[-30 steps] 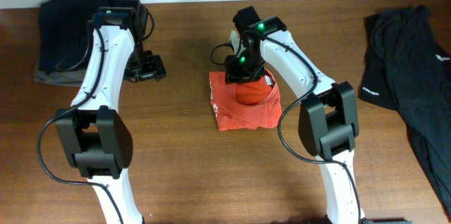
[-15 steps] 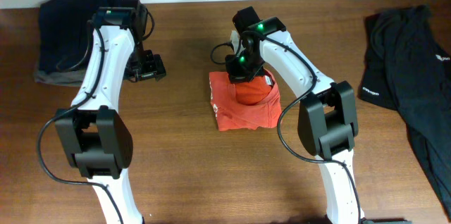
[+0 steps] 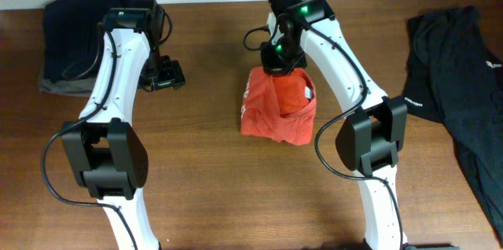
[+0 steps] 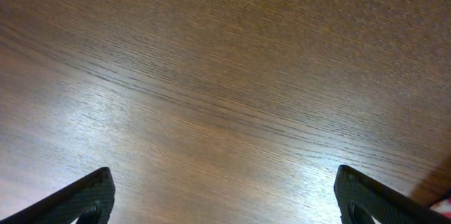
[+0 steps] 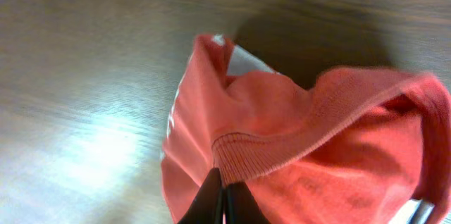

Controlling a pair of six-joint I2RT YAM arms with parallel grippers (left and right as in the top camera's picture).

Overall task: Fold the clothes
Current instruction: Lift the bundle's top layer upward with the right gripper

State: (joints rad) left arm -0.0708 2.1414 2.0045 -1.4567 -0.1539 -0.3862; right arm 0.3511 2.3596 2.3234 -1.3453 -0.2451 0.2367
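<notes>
shirt look: orange-red T-shirt, scrunched into a loose, half-folded bundle. There's a sliver of white print along its left edge, and the ribbed trim shows up close in the right wrist view.
shirt spot: roughly mid-table, a bit toward the table's far edge.
shirt direction: long axis runs far-to-near across the table, with the pinched end toward the far edge.
right gripper: fingers clamped together on the ribbed trim, pulling that end up.
left gripper: over the table's left half, fingers spread wide with nothing between them.
surface: brown wood-grain table with some glare.
other stuff: black garment at the table's right edge, folded dark pile at its far-left corner.
</notes>
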